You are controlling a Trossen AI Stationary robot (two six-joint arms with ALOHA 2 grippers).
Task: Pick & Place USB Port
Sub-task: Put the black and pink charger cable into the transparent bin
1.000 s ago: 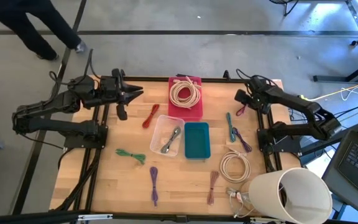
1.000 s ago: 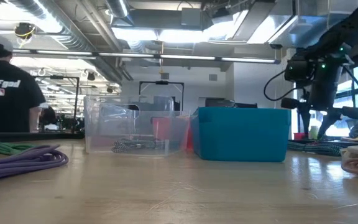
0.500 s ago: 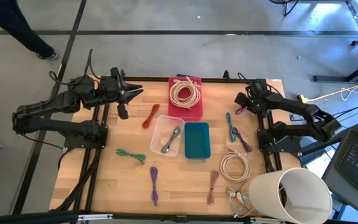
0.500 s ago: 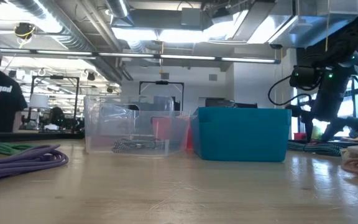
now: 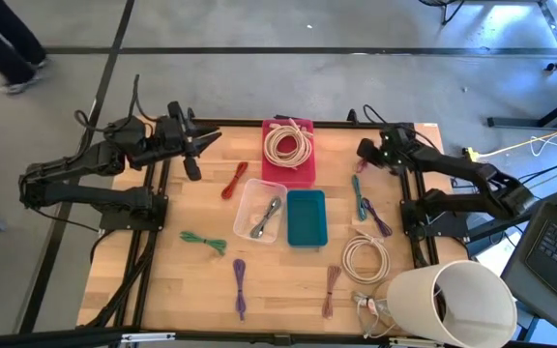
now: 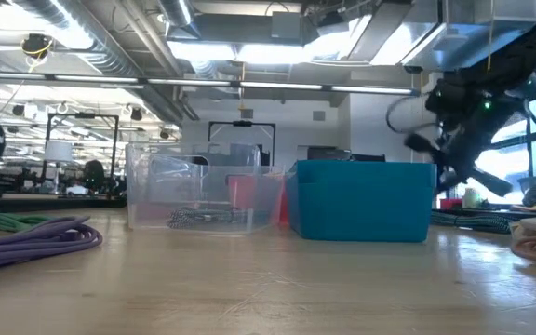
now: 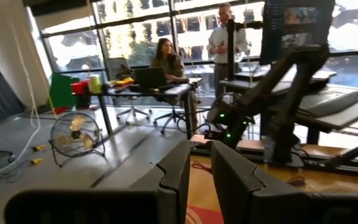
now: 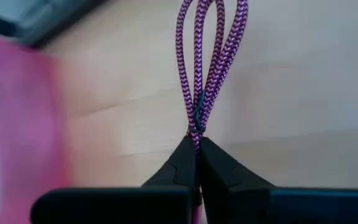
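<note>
A magenta braided USB cable, folded into a bundle of loops, sticks out past my right gripper, which is shut on it. In the high view that gripper is at the table's far right, just right of the pink tray. My left gripper waits over the table's far left edge; the left wrist view shows a narrow gap between its fingers and nothing in it. My right gripper pinches the folded cable near the middle of the bundle, by its tie, between its two fingertips, several strands together. The loops run straight on from the fingers, along their line, over the wooden table. I cannot tell whether the far loops touch the table.
The pink tray holds a white coiled cable. A clear box and a teal box stand mid-table. Loose cables lie around: red, green, purple, teal and purple, white coil. A white bucket lies near right.
My right gripper has shut on the magenta cable and swung toward the pink tray and tipped, taking the cable along from where it lay.
</note>
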